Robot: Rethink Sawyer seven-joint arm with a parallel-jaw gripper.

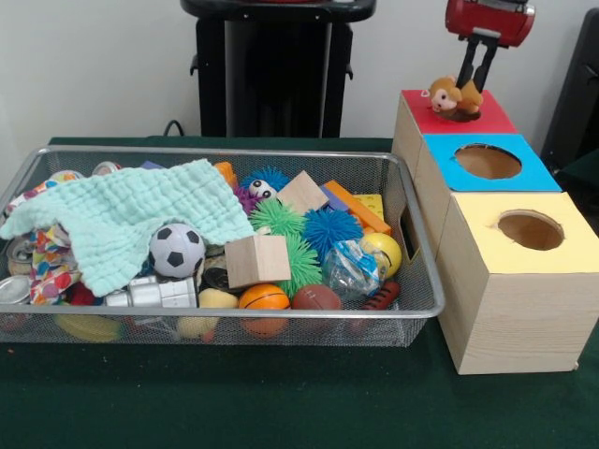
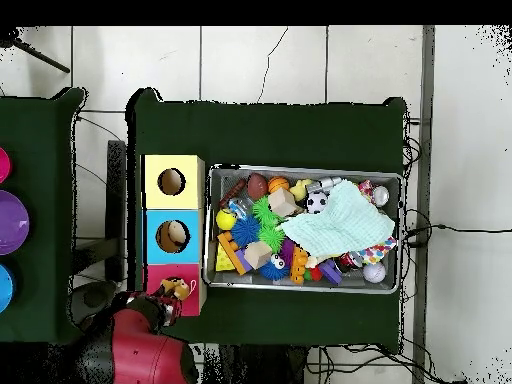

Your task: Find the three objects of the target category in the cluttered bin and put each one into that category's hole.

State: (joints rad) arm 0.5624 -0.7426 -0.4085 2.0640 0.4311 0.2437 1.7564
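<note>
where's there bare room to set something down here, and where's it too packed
Free: the green table cloth in front of the mesh bin, and the yellow box top around its hole. The bin is packed: balls, blocks and a mint cloth fill it. The red box is taken by the monkey toy, with the hand just above.

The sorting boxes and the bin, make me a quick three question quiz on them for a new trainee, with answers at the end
1. True or false: the monkey toy sits at the hole of the red-topped box.
2. Which covers part of the wire bin? A) a pale green cloth B) a newspaper C) a metal lid
3. Fill in: the box nearest the front-view camera has a ____ top.

Key
1. True; the gripper has its fingers closed down at the toy.
2. A, the cloth, beside the soccer ball.
3. Yellow: the yellow-topped box, next to the blue-topped box.
</note>
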